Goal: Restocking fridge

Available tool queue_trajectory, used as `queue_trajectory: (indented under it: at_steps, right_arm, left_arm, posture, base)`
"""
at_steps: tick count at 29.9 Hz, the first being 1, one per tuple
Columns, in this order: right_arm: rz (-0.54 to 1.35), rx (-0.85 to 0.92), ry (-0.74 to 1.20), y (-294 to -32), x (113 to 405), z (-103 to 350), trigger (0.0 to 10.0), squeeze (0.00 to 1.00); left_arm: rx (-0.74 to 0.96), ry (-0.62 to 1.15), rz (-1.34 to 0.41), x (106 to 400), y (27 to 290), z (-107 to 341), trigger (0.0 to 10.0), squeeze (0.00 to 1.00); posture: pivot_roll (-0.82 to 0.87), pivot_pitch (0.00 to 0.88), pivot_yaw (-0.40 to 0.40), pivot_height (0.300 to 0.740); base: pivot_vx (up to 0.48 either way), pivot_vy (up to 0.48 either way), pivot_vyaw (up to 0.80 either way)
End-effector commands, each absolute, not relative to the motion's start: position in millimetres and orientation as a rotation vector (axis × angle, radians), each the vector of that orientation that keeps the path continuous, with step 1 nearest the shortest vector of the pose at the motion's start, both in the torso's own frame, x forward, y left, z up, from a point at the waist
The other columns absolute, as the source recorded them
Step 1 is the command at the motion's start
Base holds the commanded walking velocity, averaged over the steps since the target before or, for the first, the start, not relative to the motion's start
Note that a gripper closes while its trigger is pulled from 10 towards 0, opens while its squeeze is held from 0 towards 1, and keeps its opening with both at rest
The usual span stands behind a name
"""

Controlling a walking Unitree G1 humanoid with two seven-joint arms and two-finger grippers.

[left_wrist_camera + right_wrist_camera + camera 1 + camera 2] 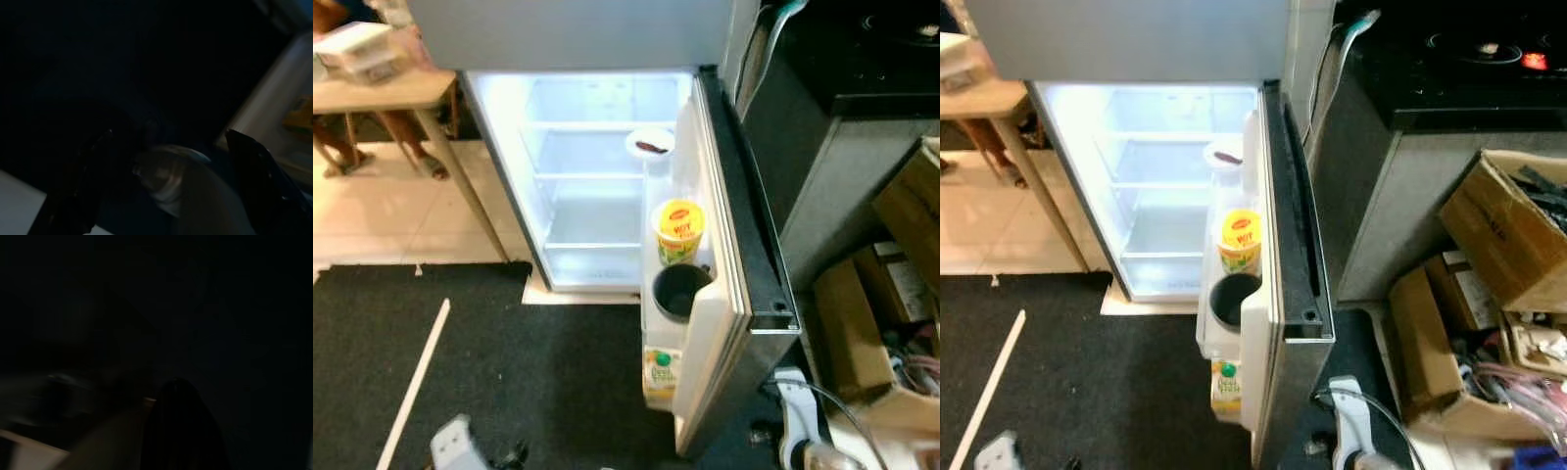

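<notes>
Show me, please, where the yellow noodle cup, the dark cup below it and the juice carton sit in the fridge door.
yellow noodle cup (678,231), left eye view, on its printed side.
dark cup (679,291), left eye view, on its open mouth.
juice carton (661,373), left eye view, on its front face.

Door shelf: yellow cup, perhaps noodles.

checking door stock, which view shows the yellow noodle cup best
The left eye view: the yellow noodle cup stands large and unblocked in the open door shelf. The right eye view shows it smaller; the wrist views are too dark.
</notes>
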State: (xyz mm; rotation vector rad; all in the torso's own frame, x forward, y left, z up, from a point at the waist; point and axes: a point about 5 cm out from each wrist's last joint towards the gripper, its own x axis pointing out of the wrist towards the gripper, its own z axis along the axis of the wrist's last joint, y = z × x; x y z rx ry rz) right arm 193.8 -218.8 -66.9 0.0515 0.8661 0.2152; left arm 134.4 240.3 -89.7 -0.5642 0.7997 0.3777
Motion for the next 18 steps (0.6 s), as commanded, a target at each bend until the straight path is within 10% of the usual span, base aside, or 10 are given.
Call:
queue_trajectory:
  at_steps: [1, 18]
  right_arm:
    - [0.176, 0.019, 0.864, -218, 198, -66, 10.0, 0.00]
    - [0.203, 0.132, 0.811, -204, 220, -56, 10.0, 0.00]
  left_arm:
    - [-0.559, 0.829, 0.378, 127, 239, -93, 10.0, 0.00]
    - [-0.556, 0.839, 0.362, 126, 236, -94, 10.0, 0.00]
  posture:
    - [-0.05, 0.066, -0.020, 0.740]
    - [-0.06, 0.075, -0.018, 0.740]
  base:
    - [0.000, 0.000, 0.74]
    - [0.000, 0.000, 0.09]
